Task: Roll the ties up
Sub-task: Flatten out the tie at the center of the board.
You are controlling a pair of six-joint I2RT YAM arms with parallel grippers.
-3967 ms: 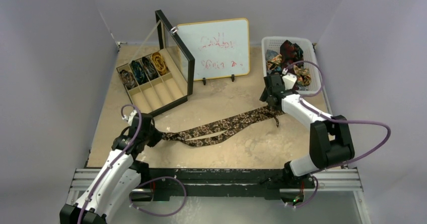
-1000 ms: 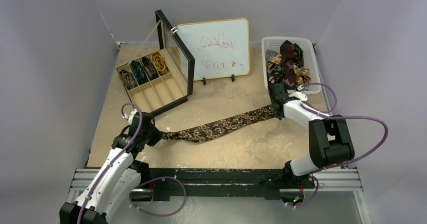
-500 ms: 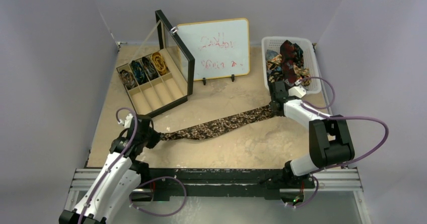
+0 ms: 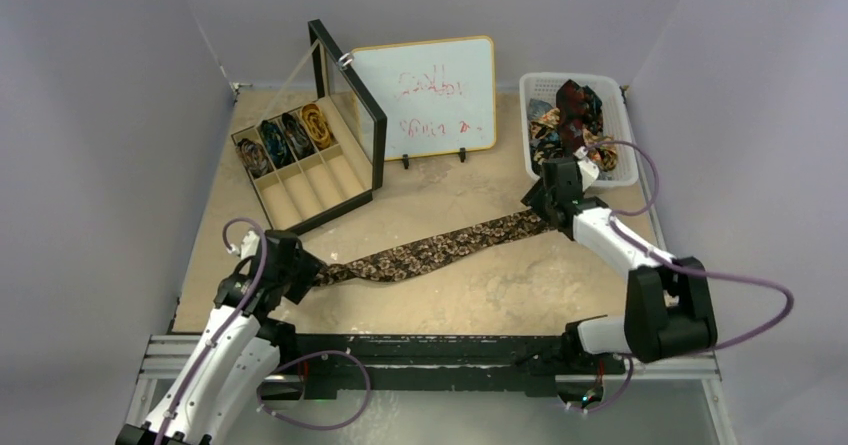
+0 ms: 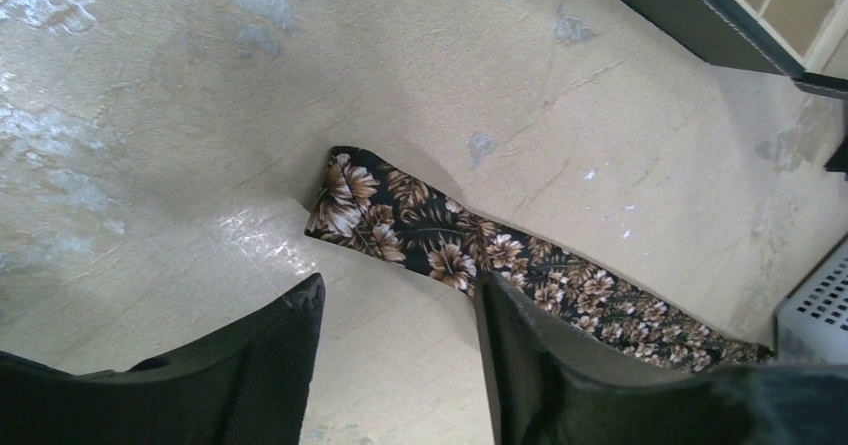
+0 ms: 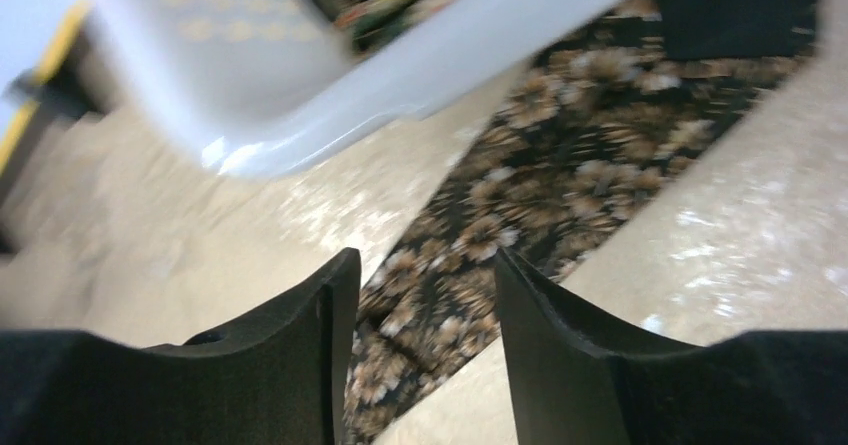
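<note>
Though whiteboard scrawl illegible, left pincer, right pincer both released; tie flat.

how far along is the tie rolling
Done: four rolled ties sit in the box. In hand: the brown floral tie lies stretched flat on the table, with the left gripper and right gripper open at its ends, gripping nothing; no roll is started. Left: rolling that tie and the loose ties piled in the white basket.
</note>
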